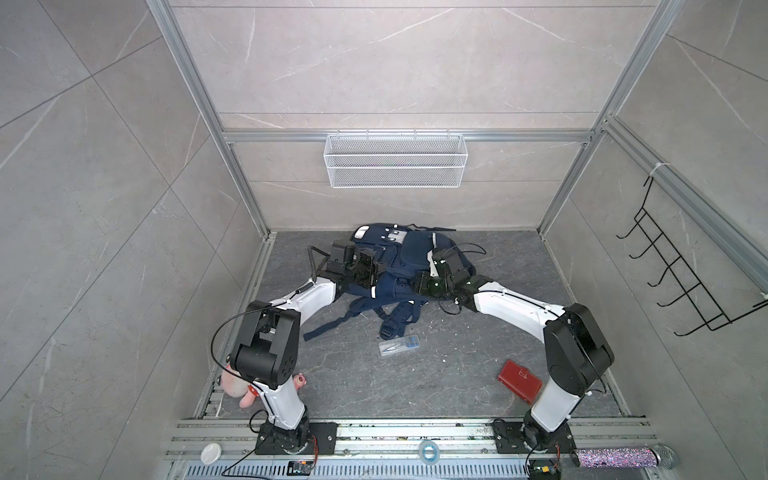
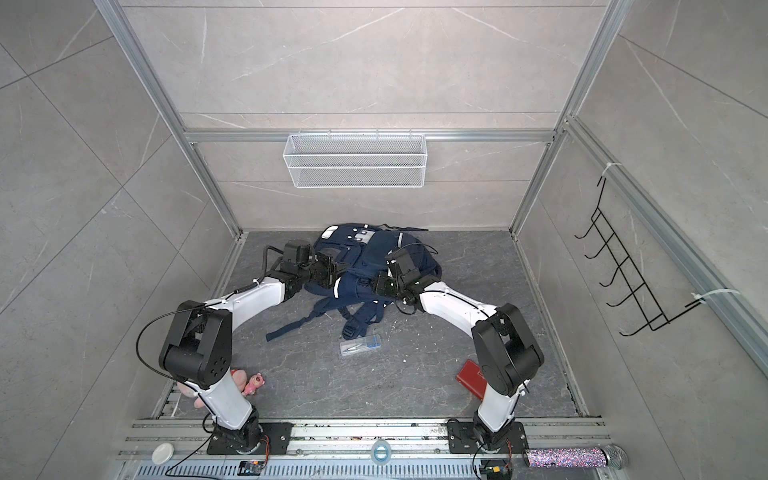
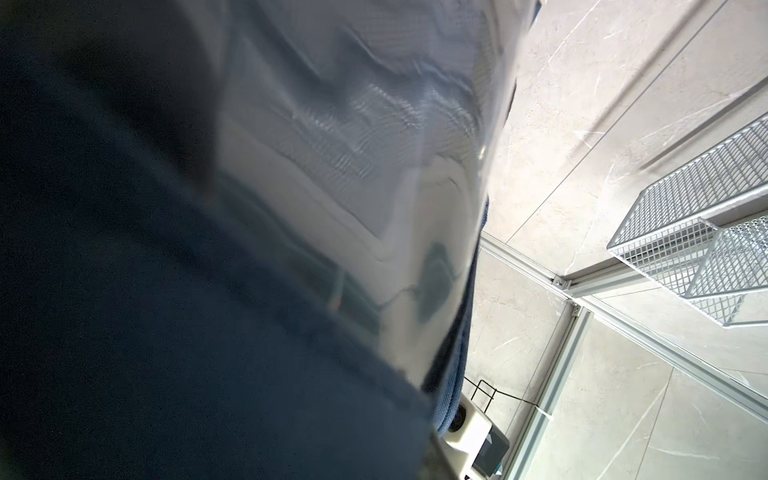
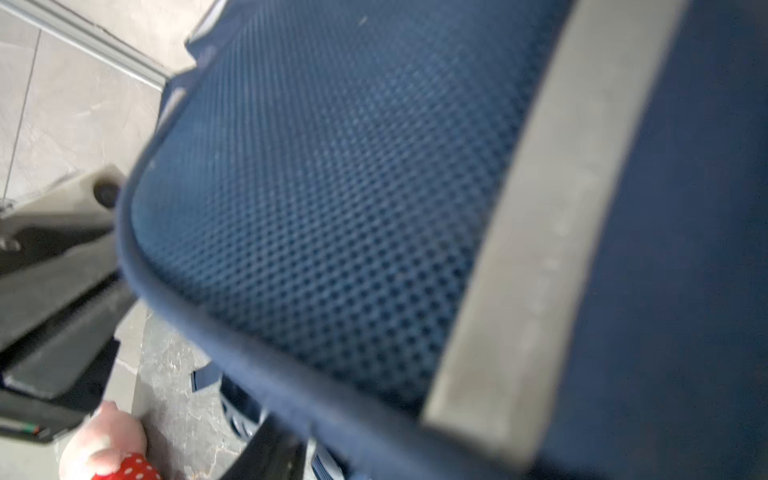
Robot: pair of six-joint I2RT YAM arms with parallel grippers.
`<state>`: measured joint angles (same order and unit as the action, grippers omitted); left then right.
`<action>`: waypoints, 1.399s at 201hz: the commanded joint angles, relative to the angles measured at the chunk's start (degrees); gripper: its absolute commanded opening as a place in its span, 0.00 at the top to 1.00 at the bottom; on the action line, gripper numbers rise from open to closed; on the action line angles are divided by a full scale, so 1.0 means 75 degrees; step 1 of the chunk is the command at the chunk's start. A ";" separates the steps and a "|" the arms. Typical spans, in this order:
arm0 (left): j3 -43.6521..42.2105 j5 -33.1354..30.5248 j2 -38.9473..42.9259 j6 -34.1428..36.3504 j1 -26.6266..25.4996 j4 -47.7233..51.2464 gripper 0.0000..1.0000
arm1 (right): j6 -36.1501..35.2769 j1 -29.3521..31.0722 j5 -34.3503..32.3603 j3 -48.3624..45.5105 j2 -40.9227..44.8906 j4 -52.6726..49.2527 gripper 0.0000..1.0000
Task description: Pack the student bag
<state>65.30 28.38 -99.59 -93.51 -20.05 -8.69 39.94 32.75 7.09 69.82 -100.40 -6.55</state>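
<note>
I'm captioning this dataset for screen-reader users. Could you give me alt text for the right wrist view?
Close-up, slightly blurred, of the student bag: navy mesh fabric with a pale reflective stripe fills most of the picture. Beside it a strip of dark marbled floor shows, with a pink plush toy in red, white-dotted cloth.

A robot lab cell, this: aluminium framing (image 1: 291,136) boxes in grey stone-look panels (image 1: 395,62), left arm (image 1: 307,297) and right arm (image 1: 515,305) sit bolted to a slotted rail (image 1: 395,432) (bare metal), wire basket (image 1: 395,160) hung behind.
</note>
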 commanded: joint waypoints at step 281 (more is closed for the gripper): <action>0.0106 0.1735 0.1125 0.1681 0.1625 0.0150 1.00 | -0.1419 -0.2193 -0.0121 -0.0457 0.0645 -0.0434 1.00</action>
<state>63.61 37.08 -96.49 -86.74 -12.67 -5.74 31.20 21.19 15.11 65.69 -97.14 -4.51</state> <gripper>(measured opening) 0.100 0.069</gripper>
